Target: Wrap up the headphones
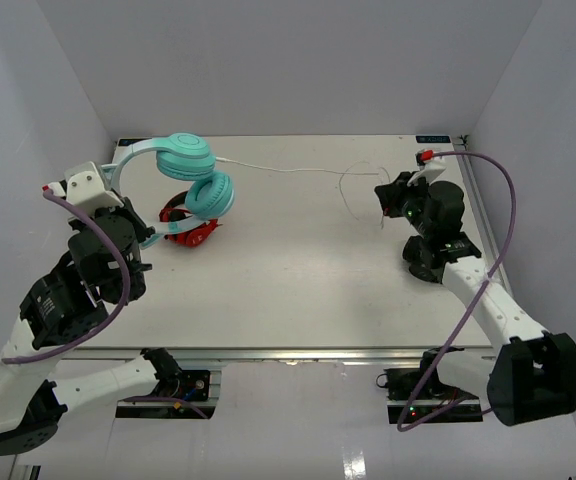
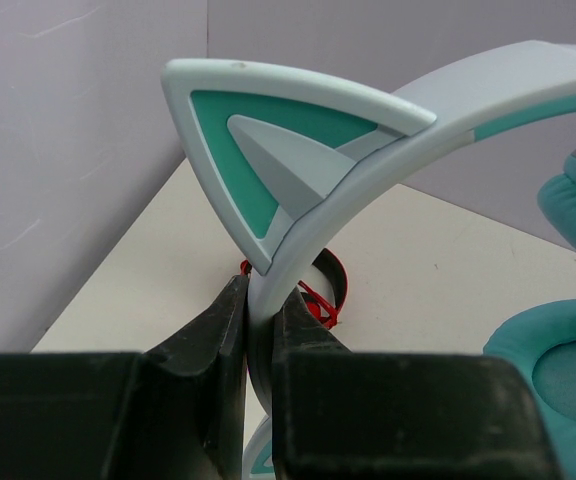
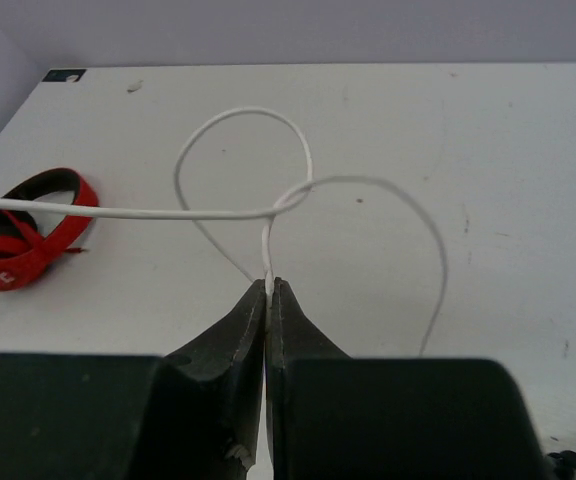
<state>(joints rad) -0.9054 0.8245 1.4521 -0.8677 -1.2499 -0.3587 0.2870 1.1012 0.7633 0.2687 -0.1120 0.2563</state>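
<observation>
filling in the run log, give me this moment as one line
left hand: shut on headphones band | right hand: shut on cord | cord: loose loops, not wrapped | red headphones: on table

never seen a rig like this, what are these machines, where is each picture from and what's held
The left arm and right arm are robot arms bolted at the near edge of a white table, each ending in a two-finger gripper. The wide picture is from a fixed camera above and behind them; the other two are from wrist cameras looking along the fingers. The left gripper is shut on the pale band of the teal headphones, by a cat ear. The right gripper is shut on their thin white cord, which loops ahead of it. Red-and-black headphones lie on the table close by.
</observation>
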